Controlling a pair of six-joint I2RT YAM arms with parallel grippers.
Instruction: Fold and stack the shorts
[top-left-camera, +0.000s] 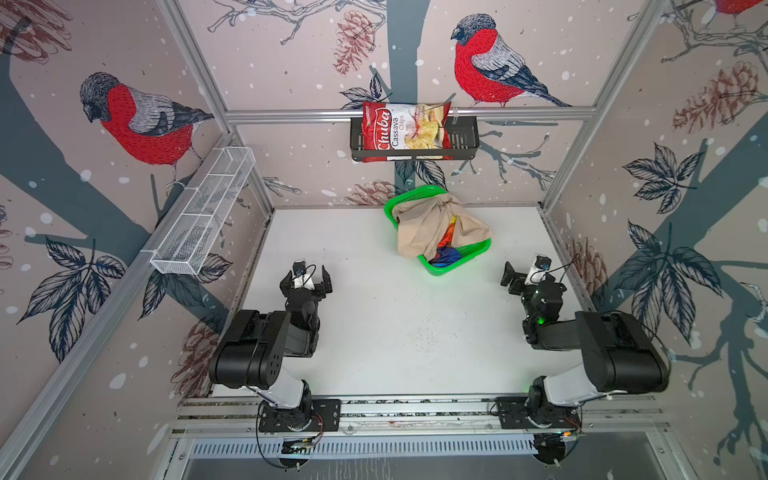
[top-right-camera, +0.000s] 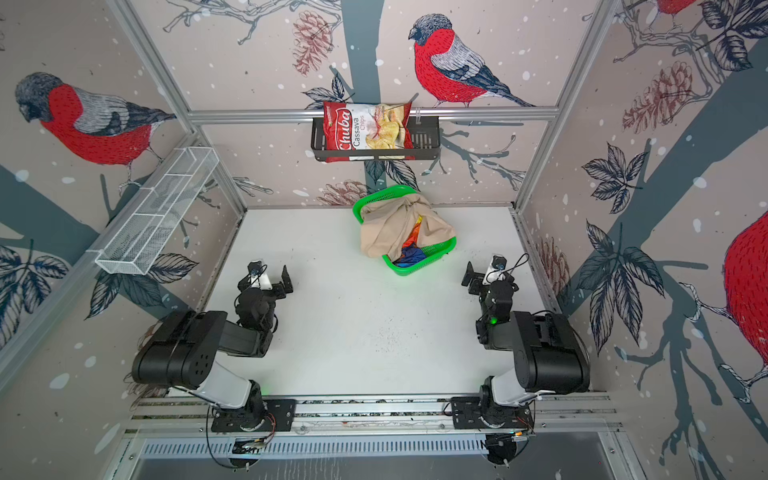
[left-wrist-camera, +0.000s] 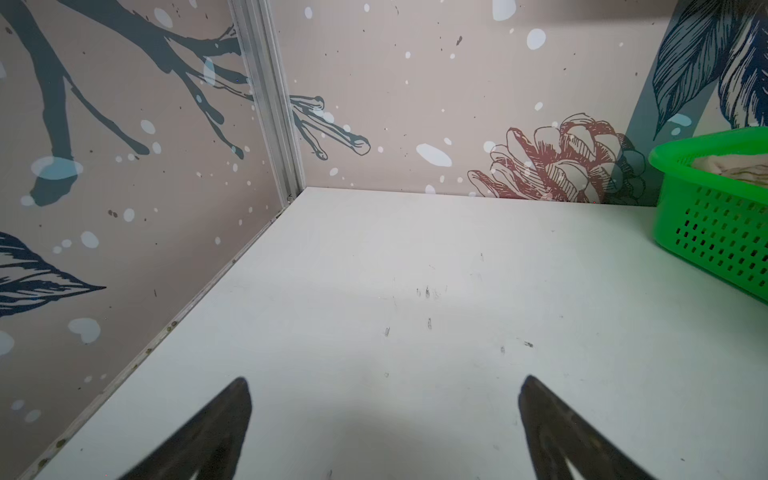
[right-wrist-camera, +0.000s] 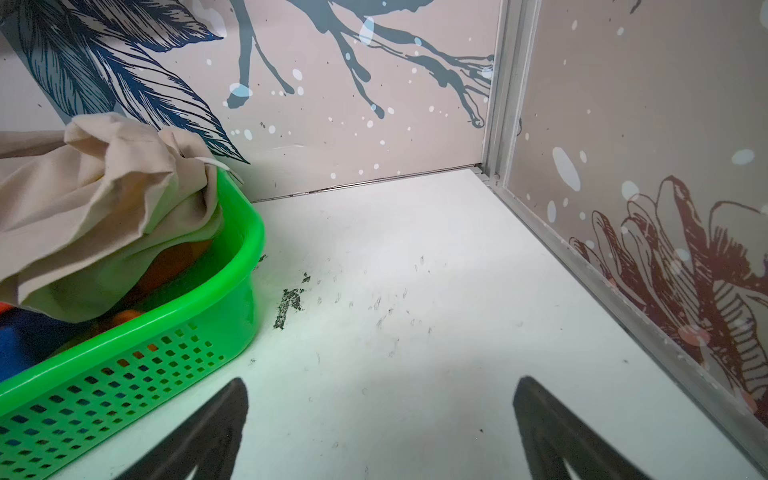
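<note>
Folded low at the bottom corners of both top views, the left arm and right arm each carry a tool spread wide: the left tool and right tool hover over the white worktop, well apart from any cloth. In the upper middle, a green basket holds the crumpled beige shorts, spilling over its left rim, with the rainbow shorts bunched beneath.

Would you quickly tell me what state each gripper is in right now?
Left gripper: open, holding nothing.
Right gripper: open, holding nothing.
</note>
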